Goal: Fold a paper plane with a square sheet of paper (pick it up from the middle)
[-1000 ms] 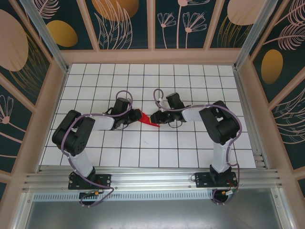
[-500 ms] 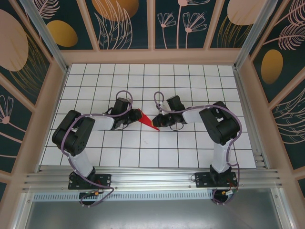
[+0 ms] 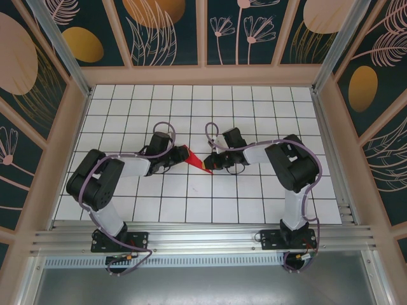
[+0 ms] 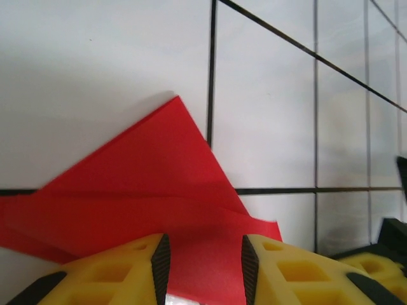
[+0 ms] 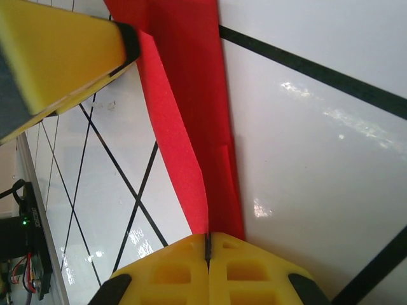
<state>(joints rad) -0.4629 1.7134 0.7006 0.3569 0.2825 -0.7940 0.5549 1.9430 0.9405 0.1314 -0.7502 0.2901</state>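
Paper (image 3: 194, 160), red folded wedge, mid-table in top view. Left wrist: left gripper (image 4: 203, 257) half-closed astride its wide end; hold I cannot tell. Right wrist: right gripper (image 5: 208, 244) just pinched shut on its narrow end; creasing likely next.

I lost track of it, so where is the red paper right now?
In the top view, the folded red paper is mid-table between the left end effector and the right end effector, which is shut on its narrow end.

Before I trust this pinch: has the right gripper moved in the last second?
Yes, slightly: against the table grid the right gripper slid nearer, now shut on the red paper.
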